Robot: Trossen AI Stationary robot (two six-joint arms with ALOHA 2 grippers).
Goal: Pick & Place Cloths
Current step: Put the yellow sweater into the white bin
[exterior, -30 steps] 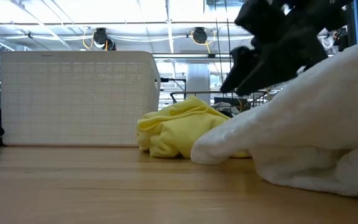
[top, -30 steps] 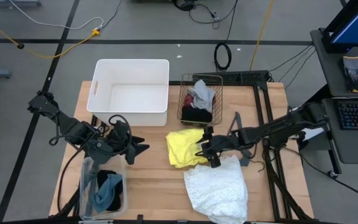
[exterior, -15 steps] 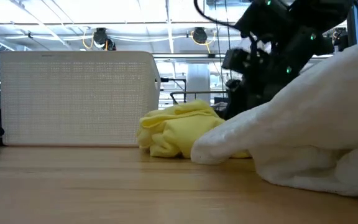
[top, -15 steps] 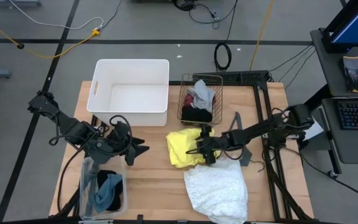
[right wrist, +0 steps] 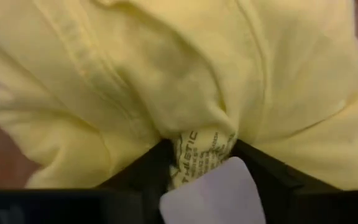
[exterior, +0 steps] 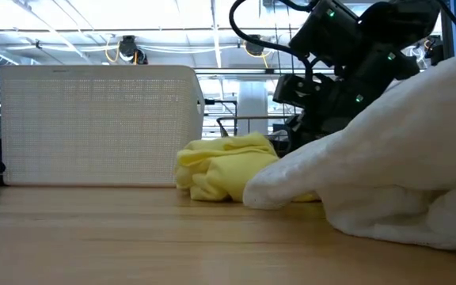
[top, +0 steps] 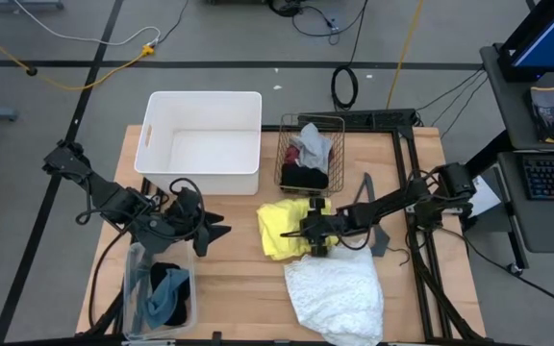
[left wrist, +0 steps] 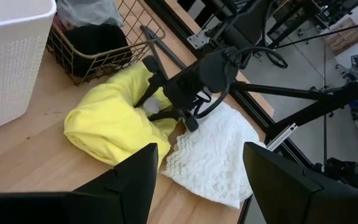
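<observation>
While stretched low, right end effector (top: 308,234) pinching yellow cloth (top: 285,229).

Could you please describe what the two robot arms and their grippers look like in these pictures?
Both arms are dark, near-black, built from slim jointed segments with black cables looping along them. The left gripper ends in two flat, pointed dark fingers. The right gripper is a blocky dark head with a looping cable; small green lights glow on its arm in the low view.

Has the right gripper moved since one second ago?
Yes. In the high view the right gripper has moved down onto the yellow cloth below the wire basket.
</observation>
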